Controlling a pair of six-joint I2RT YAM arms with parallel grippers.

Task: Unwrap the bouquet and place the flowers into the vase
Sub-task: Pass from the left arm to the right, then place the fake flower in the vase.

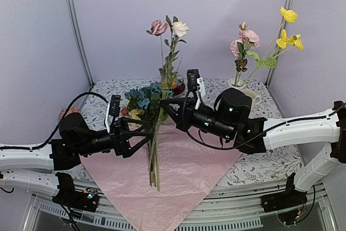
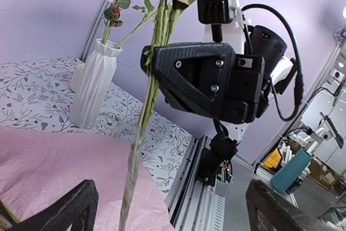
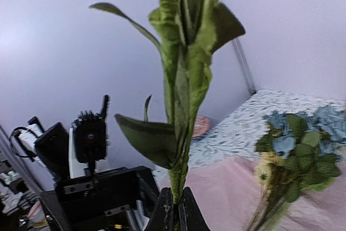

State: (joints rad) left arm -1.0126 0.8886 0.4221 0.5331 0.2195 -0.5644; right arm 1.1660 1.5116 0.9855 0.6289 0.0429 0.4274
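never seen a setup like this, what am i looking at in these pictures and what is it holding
Two robot arms, a left arm and a right arm, are bolted at the near edge of a table, each ending in a two-finger claw. The wide picture comes from a fixed camera above and behind them; the other two from cameras on the wrists. On the table lies an open sheet of pink paper with a bunch of flowers across it. A white vase at the back holds some stems. The right claw is shut on leafy flower stems, holding them upright. The left claw is wide open, holding nothing.
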